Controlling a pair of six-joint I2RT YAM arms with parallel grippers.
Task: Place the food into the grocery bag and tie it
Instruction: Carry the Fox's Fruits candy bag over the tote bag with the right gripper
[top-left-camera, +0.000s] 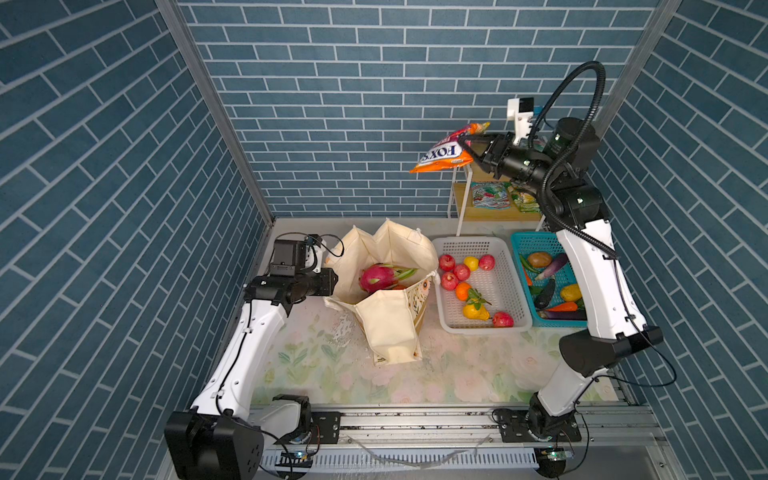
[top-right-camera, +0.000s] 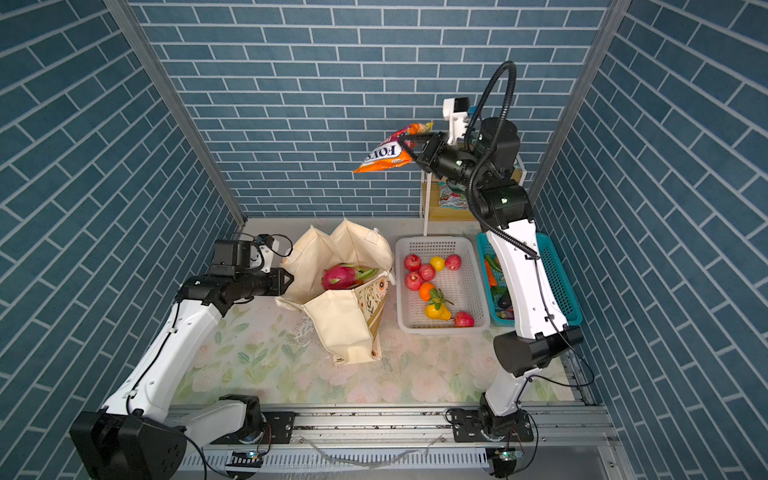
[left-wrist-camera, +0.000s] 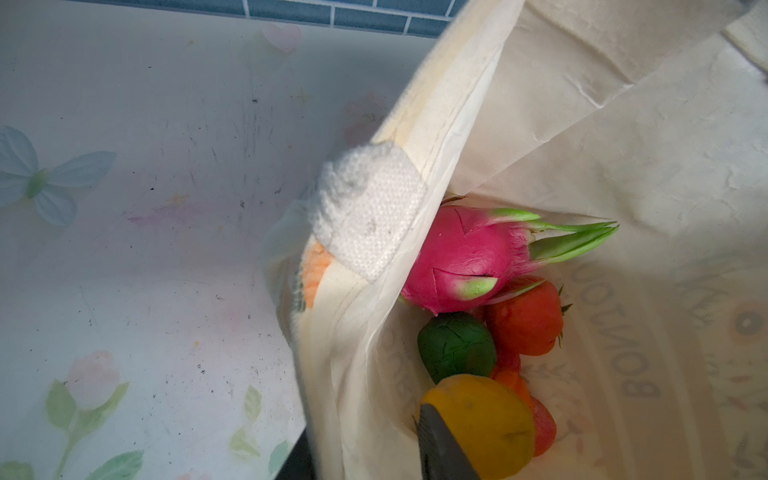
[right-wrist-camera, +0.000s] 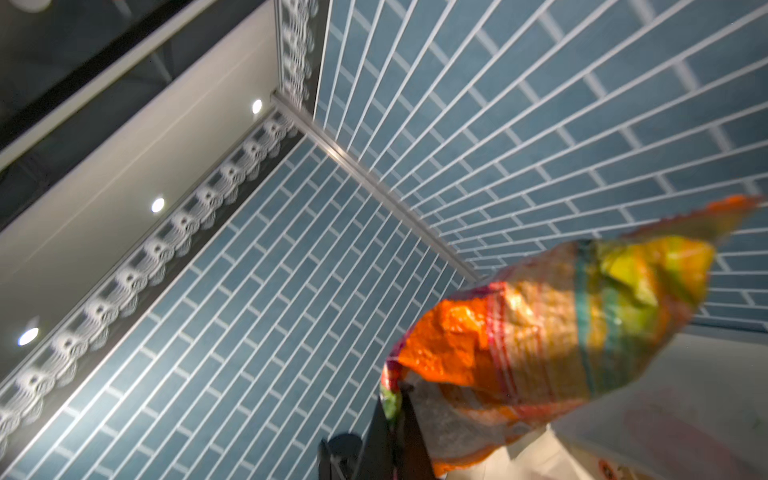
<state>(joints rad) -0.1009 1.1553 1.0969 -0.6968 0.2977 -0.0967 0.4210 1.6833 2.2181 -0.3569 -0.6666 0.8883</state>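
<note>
**Snack packet aloft, bag mouth spread below**

Up high goes the right gripper (top-left-camera: 466, 143), jaws clamped tight on one end of the orange FOX'S packet (top-left-camera: 442, 157). In both top views the packet hangs clear in the air, in front of the brick wall and just beside the small wooden shelf (top-left-camera: 461, 195). It touches nothing but those jaws. It sits well above the table (top-left-camera: 332, 374) and well apart from the grocery bag (top-left-camera: 390, 328). The right wrist camera catches the crinkled foil (right-wrist-camera: 540, 332), blurred, with tiles behind it.

Down on the left, the left gripper (top-left-camera: 331, 282) is right at the bag's near rim. The wrist view shows one dark finger (left-wrist-camera: 440, 449) inside the bag and a dark sliver outside it, with the cream wall running between them. The jaws stand partly closed and seem to have the fabric pinched, though so little of the fingers shows that I won't swear to it. A white woven handle (left-wrist-camera: 370, 208) folds over that rim.

The bag stands on the floral table, mouth open. Inside lie the dragon fruit (left-wrist-camera: 461, 257), a red fruit (left-wrist-camera: 525, 316), a green piece (left-wrist-camera: 457, 347) and a yellow piece (left-wrist-camera: 486, 419). To its right sit the white basket (top-left-camera: 469, 240), with apples and more in it, and the teal basket (top-left-camera: 528, 239).
</note>
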